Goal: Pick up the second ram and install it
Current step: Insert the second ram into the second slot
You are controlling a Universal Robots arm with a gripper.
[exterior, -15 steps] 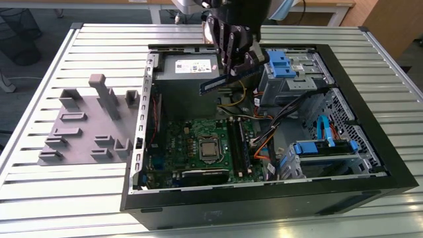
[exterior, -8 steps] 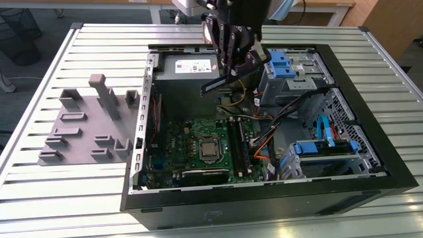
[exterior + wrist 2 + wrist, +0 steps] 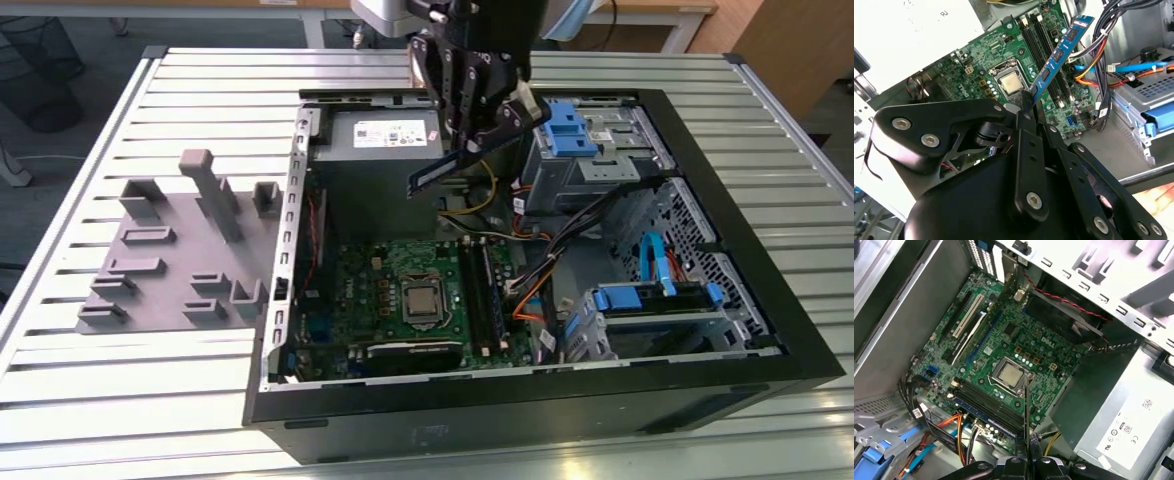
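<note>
As I watch through the exterior view, my gripper (image 3: 487, 130) is pinched shut on the middle of the second ram (image 3: 441, 175), gripping its flat faces. The stick hangs tilted in the air above the open computer case (image 3: 534, 405), clear of the motherboard (image 3: 400, 290) and the memory slots (image 3: 481, 290) below it. A gray fixture block (image 3: 174, 250) sits on the slatted table (image 3: 107, 400), outside the case on the exterior view's left.
</note>
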